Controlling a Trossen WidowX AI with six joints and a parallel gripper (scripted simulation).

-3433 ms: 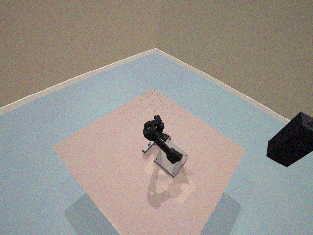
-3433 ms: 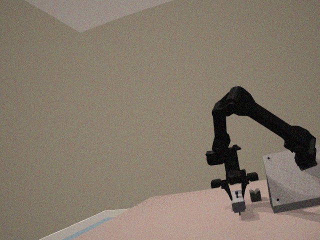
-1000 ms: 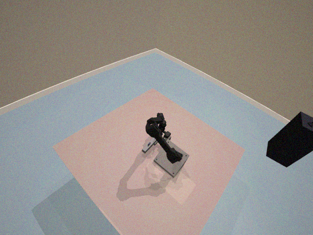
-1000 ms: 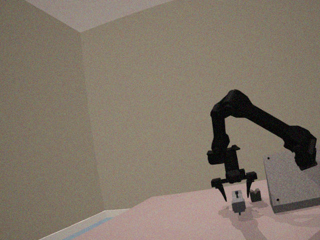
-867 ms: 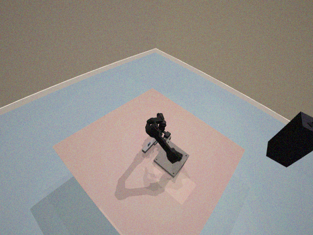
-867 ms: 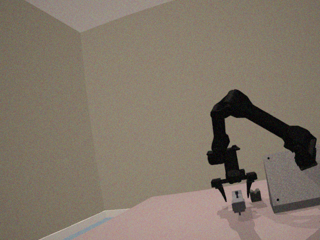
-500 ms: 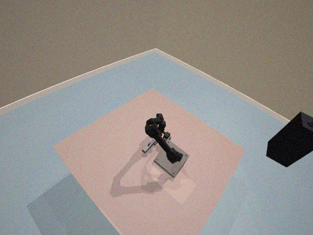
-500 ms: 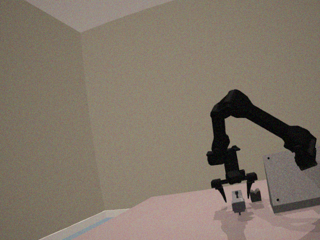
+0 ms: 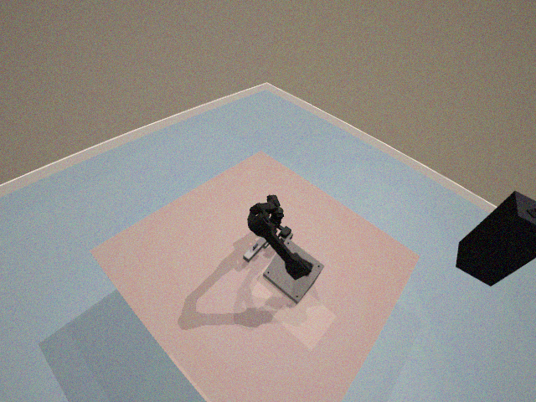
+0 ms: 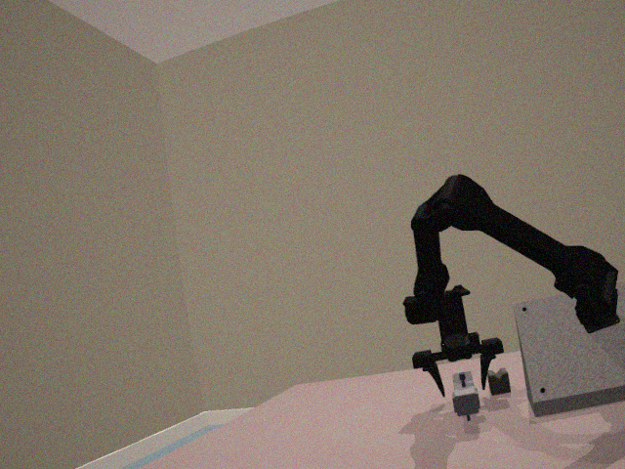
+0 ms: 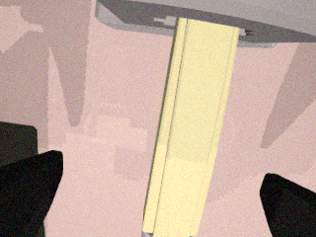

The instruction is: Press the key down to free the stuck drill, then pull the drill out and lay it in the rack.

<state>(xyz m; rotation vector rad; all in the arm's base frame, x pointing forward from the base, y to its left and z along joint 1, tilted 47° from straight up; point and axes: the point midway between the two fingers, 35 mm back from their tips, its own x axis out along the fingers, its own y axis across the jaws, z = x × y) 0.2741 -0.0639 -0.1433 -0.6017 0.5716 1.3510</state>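
Observation:
A pale grey block (image 9: 251, 255) (image 10: 466, 402) stands low on the pink surface, also at the top of the wrist view (image 11: 133, 17). A small dark piece (image 10: 463, 379), apparently the key, shows on its top. From the block runs a straight, grooved yellow bar (image 11: 197, 118), apparently the drill, with a sliver of silver at its lower end. My gripper (image 10: 464, 391) (image 11: 165, 176) is open, one finger on each side of the bar, with gaps on both sides. The dark notched rack (image 9: 290, 235) (image 10: 498, 382) is beside it. In the top view the arm hides the fingers.
The arm's grey base plate (image 9: 296, 295) (image 10: 550, 353) stands close beyond the rack. The arm's upper links (image 9: 276, 244) (image 10: 524, 234) arch over from it. A large black box (image 9: 489, 246) is at the far right of the top view.

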